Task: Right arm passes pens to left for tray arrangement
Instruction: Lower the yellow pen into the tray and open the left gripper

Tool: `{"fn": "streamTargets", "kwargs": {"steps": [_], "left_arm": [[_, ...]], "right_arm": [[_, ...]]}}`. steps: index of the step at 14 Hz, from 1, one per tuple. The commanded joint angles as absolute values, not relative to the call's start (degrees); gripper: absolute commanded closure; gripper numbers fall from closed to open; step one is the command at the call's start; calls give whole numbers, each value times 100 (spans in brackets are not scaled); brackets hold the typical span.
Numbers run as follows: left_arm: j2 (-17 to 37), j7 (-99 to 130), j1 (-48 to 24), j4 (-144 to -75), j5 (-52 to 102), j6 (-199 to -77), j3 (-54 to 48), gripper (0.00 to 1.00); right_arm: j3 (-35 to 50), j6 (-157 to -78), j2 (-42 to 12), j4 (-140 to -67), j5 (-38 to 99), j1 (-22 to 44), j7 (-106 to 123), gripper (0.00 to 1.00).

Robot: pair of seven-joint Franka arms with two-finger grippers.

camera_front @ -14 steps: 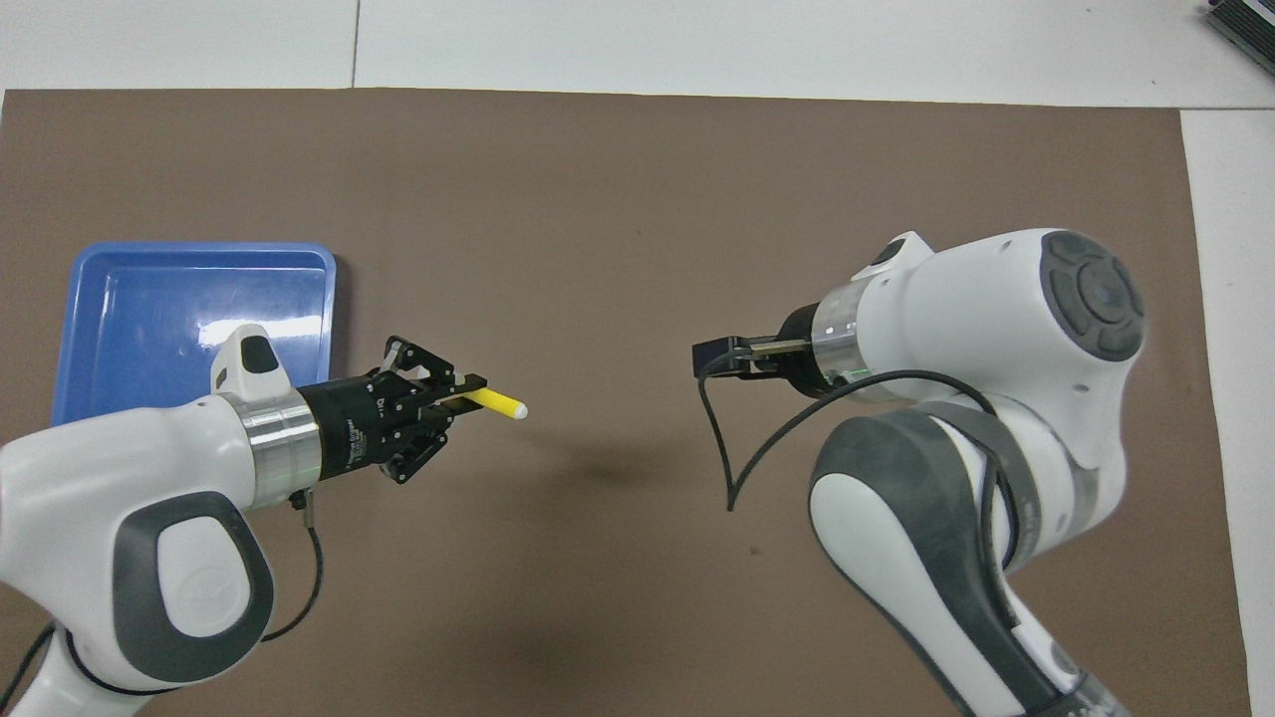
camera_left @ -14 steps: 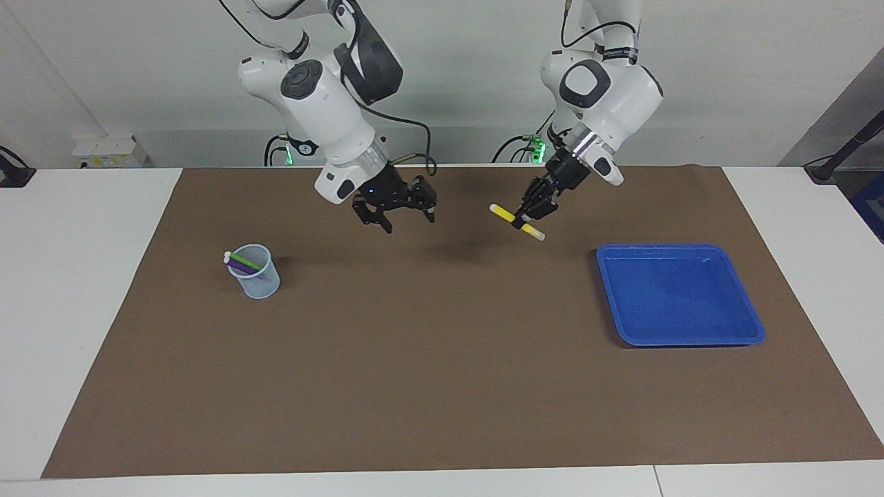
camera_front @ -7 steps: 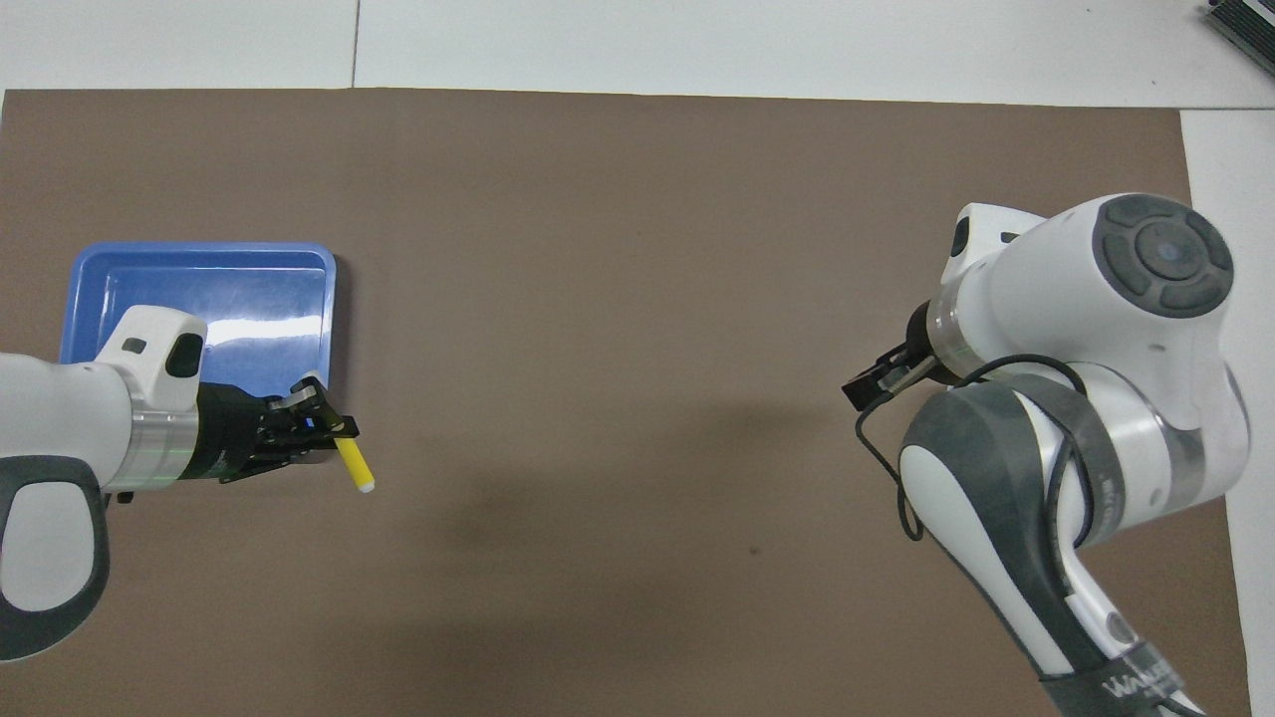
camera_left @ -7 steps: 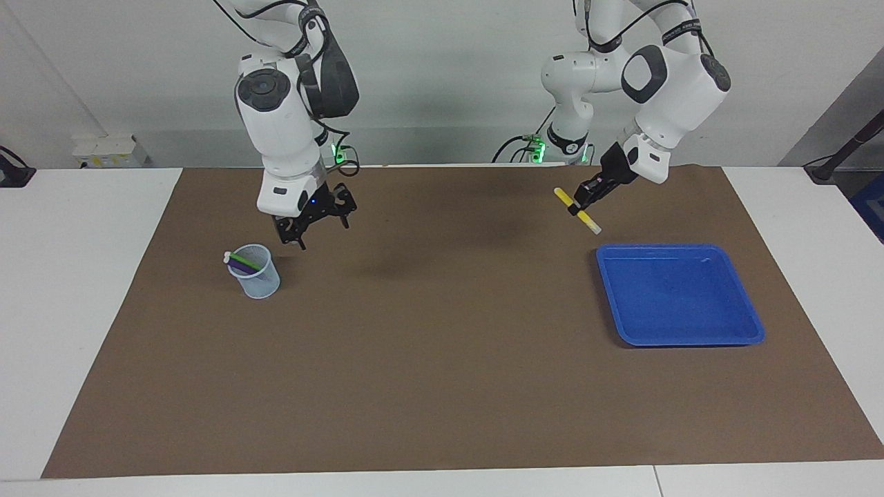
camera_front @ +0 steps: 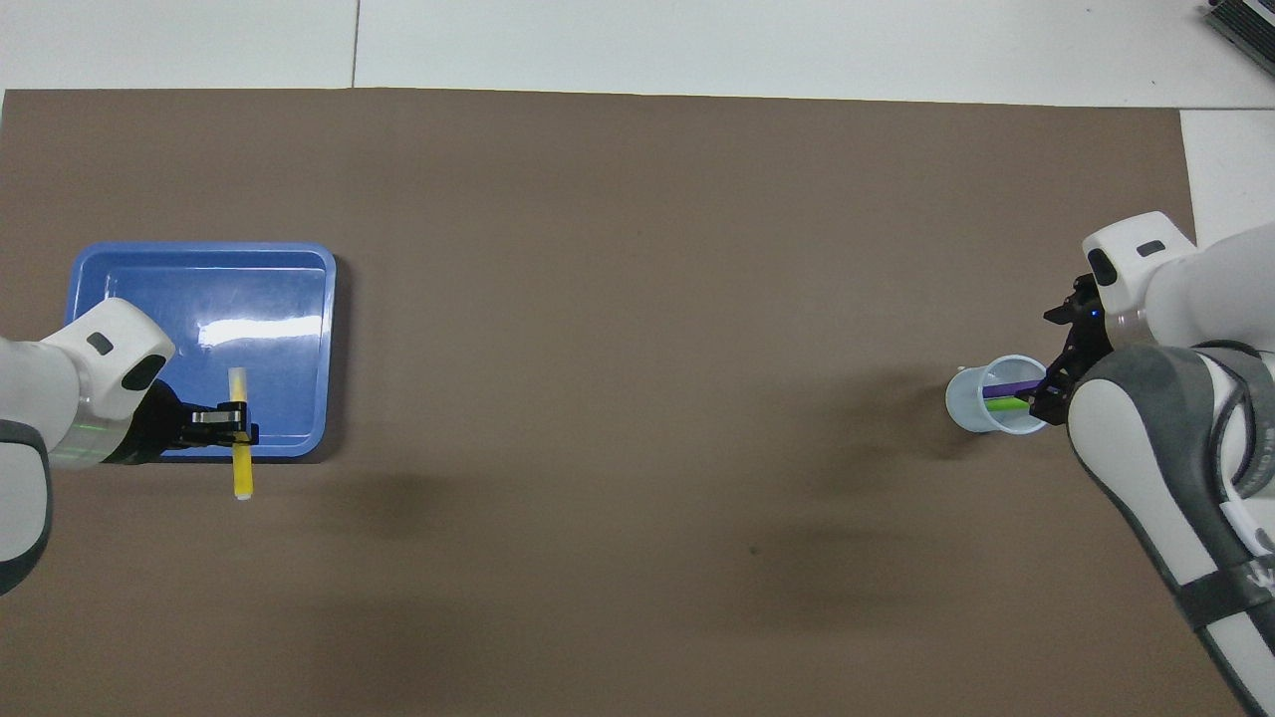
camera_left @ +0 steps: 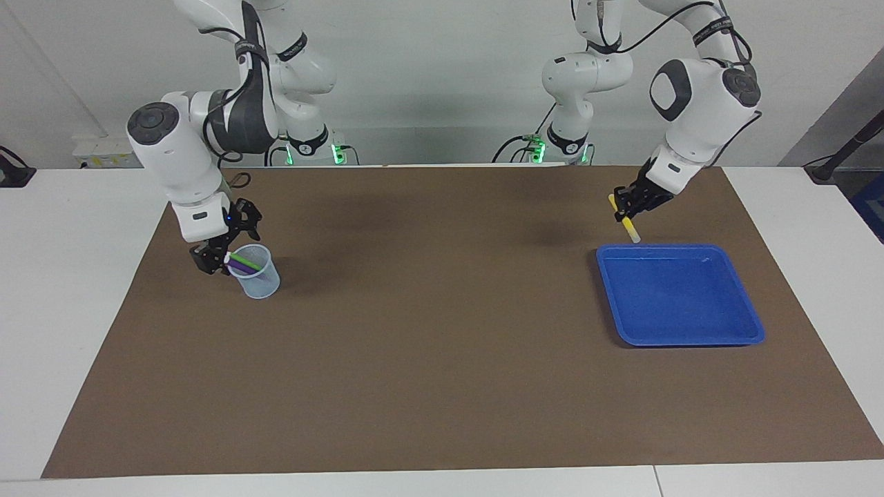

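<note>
Hidden and cut-off parts

Inside the cup (camera_left: 256,275), the lower ends of the purple pen (camera_left: 243,261) and green pen (camera_left: 248,263) are veiled; the right claw (camera_left: 215,261) hides the cup's rim in part; both arms' shoulders run past the overhead view's edges.

A robotics lab: two white arms (camera_left: 200,138) at a mat-covered (camera_left: 442,386) bench, bare walls.
</note>
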State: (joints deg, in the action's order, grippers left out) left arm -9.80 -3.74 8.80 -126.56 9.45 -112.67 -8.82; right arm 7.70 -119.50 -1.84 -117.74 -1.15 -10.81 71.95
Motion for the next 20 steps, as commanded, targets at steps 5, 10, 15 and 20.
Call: {"fn": "streamTargets", "kwargs": {"steps": [5,10,15,20], "left_arm": [[34,-967,1239,-12191,422,-11864,-923,100],[614,-940,1231,-12217,422,-12611,-923,100],[1001,-905,1160,-12243,422,-13130,-923,100],[1230,-905,1151,-12340,422,-13544,-923,100]], "right_arm": [[861,-13096,-79,-12384,-545,-1370,8754,0],[861,-13350,-105,-12586,-545,-1468,8754,0],[861,-13421,-105,-12604,-554,-1485,8745,0],[861,-13509,-176,-12595,-545,-1538,8763,28]]}}
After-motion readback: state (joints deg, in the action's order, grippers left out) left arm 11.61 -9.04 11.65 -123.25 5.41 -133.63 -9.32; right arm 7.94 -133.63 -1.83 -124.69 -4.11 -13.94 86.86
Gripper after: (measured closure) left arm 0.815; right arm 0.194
